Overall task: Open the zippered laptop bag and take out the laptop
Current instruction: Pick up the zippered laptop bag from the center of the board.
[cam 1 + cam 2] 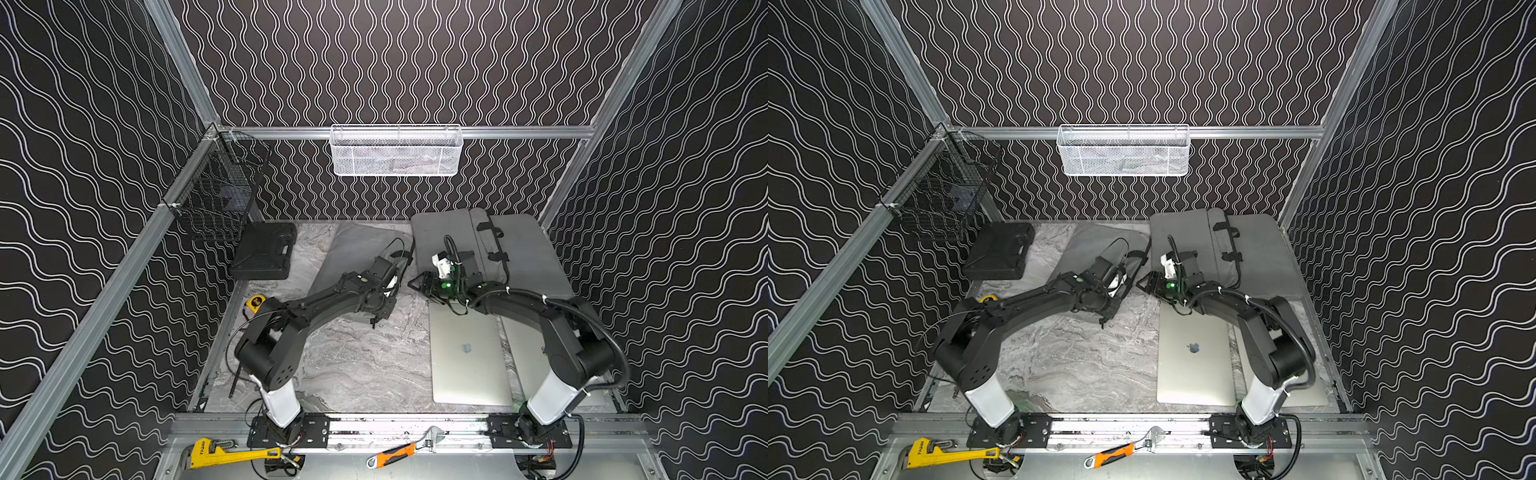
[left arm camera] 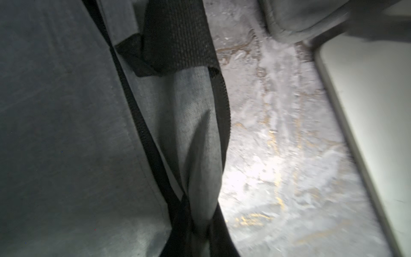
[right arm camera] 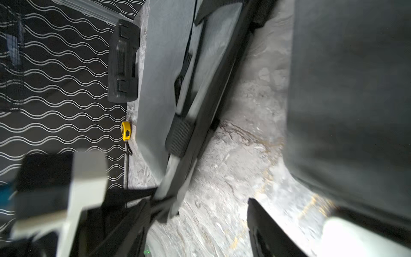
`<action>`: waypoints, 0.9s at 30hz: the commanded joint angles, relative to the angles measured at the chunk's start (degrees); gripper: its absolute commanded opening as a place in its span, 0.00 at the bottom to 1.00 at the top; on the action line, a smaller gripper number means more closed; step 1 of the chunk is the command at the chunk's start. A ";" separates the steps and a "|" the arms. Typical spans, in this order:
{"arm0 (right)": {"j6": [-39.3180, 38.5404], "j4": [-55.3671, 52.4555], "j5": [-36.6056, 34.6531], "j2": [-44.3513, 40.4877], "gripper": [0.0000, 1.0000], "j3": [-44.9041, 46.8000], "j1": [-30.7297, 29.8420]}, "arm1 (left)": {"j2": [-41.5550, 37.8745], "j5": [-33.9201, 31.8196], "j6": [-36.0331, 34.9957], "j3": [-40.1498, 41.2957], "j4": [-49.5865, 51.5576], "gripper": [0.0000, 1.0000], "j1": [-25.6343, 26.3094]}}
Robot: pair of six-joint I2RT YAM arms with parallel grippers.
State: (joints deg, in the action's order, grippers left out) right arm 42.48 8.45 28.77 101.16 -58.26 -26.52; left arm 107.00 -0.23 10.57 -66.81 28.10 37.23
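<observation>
Left gripper (image 1: pixel 376 316) is down at the near right edge of the grey fabric laptop bag (image 1: pixel 353 257), which lies left of centre toward the far side. The left wrist view shows a fold of that grey cloth, beside the black zipper track (image 2: pixel 138 124), pinched tight at the tool: it's clamped on the bag. A black webbing handle (image 2: pixel 178 37) lies across the cloth there, and the left forearm covers the bag's near part in both top views. Right gripper (image 1: pixel 420 286) hangs just right of that bag, jaws apart with the bag's black webbing and marble-patterned tabletop (image 1: pixel 365 365) between them, holding nothing. And the silver closed laptop (image 1: pixel 469 365) is out, flat on the table at the near right, logo up, its far edge tucked under the right wrist. Just right of it sits a pale flat slab (image 1: pixel 523 357), mostly hidden behind the right arm; can't tell what that is. A second grey bag with black handles (image 1: pixel 528 249) fills the far right corner. Around the edges: a black plastic case (image 1: pixel 264 253) far left, a yellow tape measure (image 1: pixel 255 303) near it, a black wire basket (image 1: pixel 220 195) on the left rail, a white mesh basket (image 1: pixel 397 151) on the far rail, plus a yellow pipe wrench (image 1: pixel 224 455) and an orange-handled adjustable wrench (image 1: pixel 397 452) on the near frame.
</observation>
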 commanded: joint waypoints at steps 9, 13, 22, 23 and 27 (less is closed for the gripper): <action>7.88 7.74 7.13 10.13 0.75 -6.68 -2.37 | -7.79 12.81 13.03 8.74 -15.44 0.00 0.90; 6.70 5.73 7.44 12.24 0.65 -9.92 -4.31 | -8.21 12.73 14.87 10.00 -17.23 0.00 1.80; 1.91 1.95 5.11 10.38 0.05 -11.62 -5.22 | -12.60 13.58 20.07 16.09 -21.33 0.54 0.23; 1.27 1.69 4.83 10.06 0.03 -11.64 -5.21 | -13.57 14.28 21.00 17.75 -22.40 0.57 -0.52; -0.81 0.42 5.51 9.88 0.01 -12.17 -5.05 | -18.38 16.75 26.34 24.95 -27.46 0.63 -5.11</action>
State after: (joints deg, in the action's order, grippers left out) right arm 44.40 7.55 32.42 111.90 -69.28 -31.75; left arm 90.45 15.44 31.99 -44.84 5.48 34.28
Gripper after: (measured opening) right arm 0.106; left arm 0.628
